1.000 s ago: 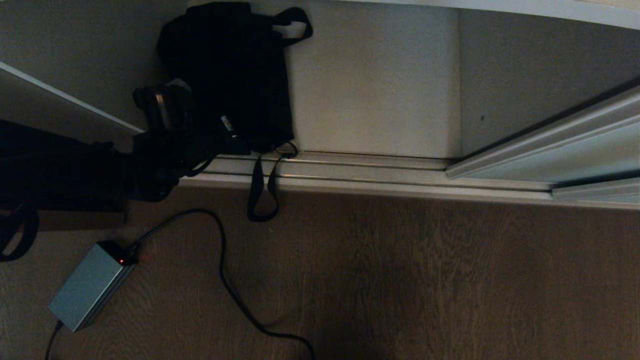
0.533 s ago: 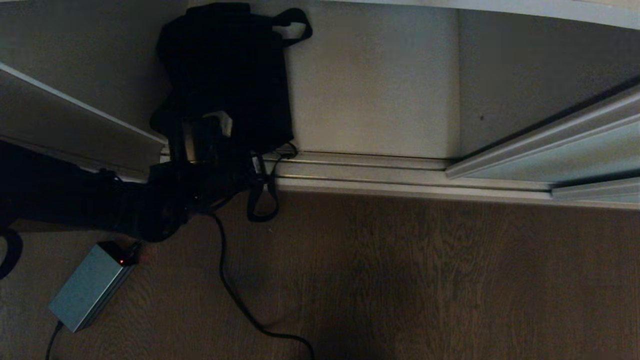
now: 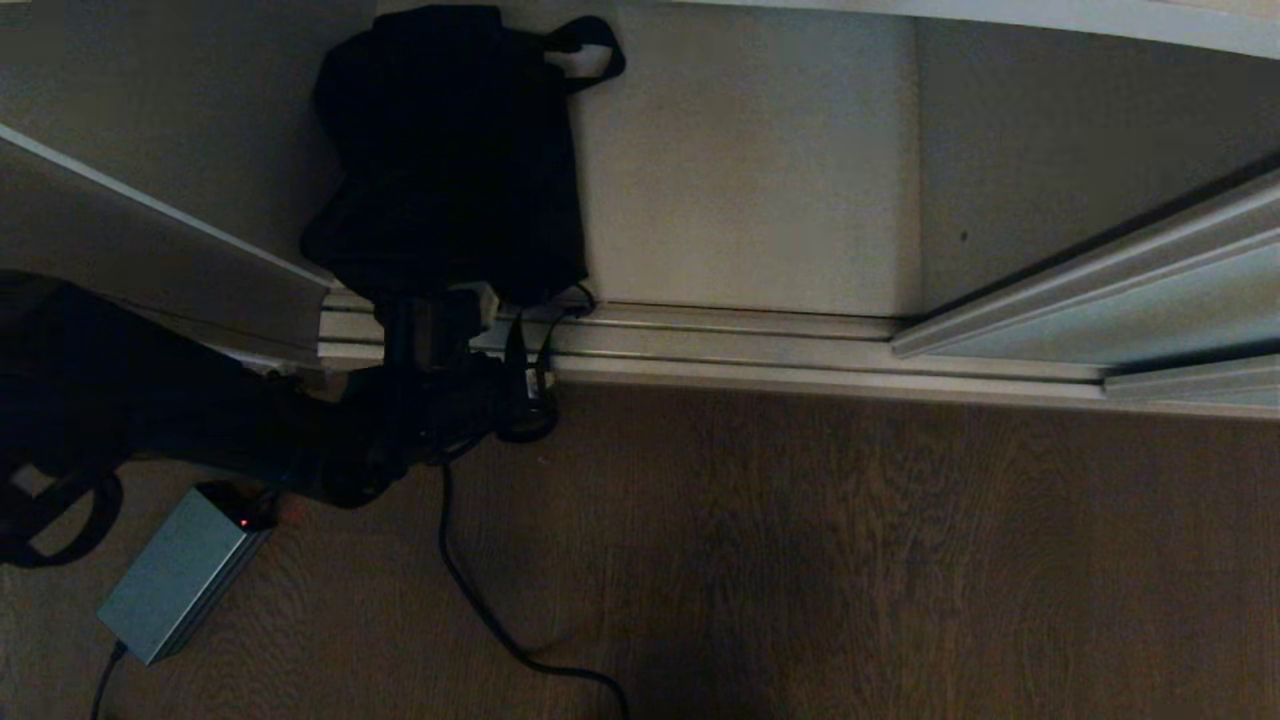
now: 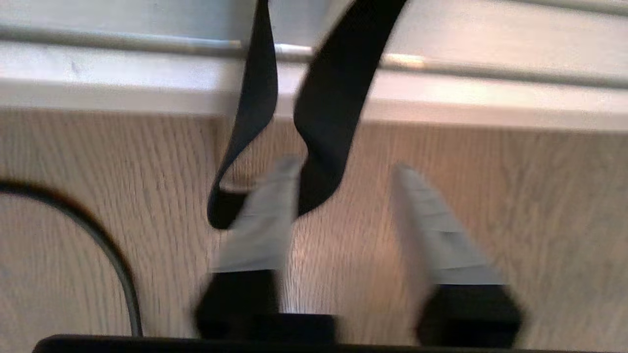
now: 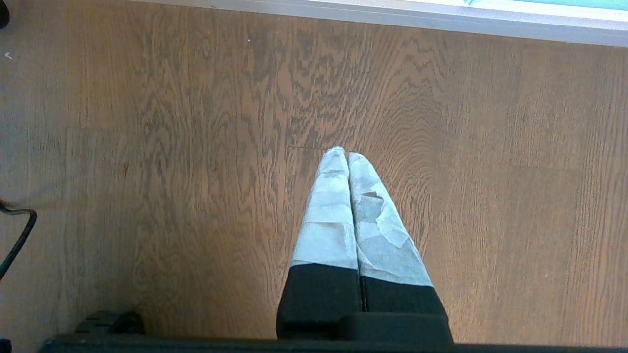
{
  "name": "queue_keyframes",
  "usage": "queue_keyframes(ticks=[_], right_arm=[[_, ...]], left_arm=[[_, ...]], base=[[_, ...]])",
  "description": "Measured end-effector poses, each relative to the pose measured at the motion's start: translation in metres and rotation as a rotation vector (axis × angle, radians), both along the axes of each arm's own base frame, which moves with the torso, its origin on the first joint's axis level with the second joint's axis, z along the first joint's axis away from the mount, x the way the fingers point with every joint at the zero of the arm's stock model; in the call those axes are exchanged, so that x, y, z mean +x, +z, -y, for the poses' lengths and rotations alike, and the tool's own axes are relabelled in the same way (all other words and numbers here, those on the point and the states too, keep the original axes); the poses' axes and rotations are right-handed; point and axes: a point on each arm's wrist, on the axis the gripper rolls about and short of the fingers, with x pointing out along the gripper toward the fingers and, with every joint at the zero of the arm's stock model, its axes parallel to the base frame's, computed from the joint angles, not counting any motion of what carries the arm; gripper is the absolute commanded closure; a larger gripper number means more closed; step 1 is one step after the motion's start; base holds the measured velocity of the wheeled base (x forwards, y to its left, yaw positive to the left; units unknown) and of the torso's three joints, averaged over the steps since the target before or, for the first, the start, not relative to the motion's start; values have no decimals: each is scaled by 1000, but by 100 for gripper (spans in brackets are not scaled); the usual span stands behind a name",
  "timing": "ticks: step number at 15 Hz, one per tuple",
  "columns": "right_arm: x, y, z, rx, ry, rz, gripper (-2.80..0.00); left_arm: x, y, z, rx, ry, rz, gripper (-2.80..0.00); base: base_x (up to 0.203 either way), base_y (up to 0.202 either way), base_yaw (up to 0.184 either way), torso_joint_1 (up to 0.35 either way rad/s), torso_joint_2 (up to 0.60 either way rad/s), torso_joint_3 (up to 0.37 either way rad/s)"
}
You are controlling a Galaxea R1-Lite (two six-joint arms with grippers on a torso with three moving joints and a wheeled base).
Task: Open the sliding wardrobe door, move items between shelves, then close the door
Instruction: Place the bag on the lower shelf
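Note:
A floppy black bag [image 3: 450,150] lies on the white bottom shelf [image 3: 750,170] of the wardrobe. One strap loop [image 3: 527,405] hangs over the floor track onto the wood floor. My left gripper [image 3: 435,325] hovers just in front of the bag's near end. In the left wrist view the left gripper [image 4: 346,166] is open with nothing between its fingers, and the strap loop [image 4: 324,113] lies on the floor under one fingertip. The sliding wardrobe door [image 3: 1150,300] stands pushed to the right. My right gripper [image 5: 347,153] hangs shut over bare floor.
A grey power box [image 3: 180,570] with a red light sits on the floor at the left. Its black cable [image 3: 470,590] runs past my left arm. The grooved metal track [image 3: 750,340] edges the wardrobe. An upper shelf board [image 3: 150,240] juts over at the top.
My left gripper pulled back out of the wardrobe toward the floor and went from shut to open. The bag stays on the shelf, its near end slumped.

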Motion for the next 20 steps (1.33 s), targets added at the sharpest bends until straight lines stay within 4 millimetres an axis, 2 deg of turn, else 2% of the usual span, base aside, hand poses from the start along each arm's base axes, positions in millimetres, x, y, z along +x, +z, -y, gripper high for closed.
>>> queue_keyframes(ticks=[4,9,16,20], right_arm=[[0,0,0,0,0,0,0],[0,0,0,0,0,0,0],[0,0,0,0,0,0,0],[0,0,0,0,0,0,0]], left_arm=[[20,-10,-4,17,24,-2,-280],[34,-19,-7,74,31,15,-280],[36,-12,-8,109,29,51,-280],[35,-17,-7,113,17,33,-280]], base=[[0,0,0,0,0,0],[0,0,0,0,0,0],[0,0,0,0,0,0],[0,0,0,0,0,0]])
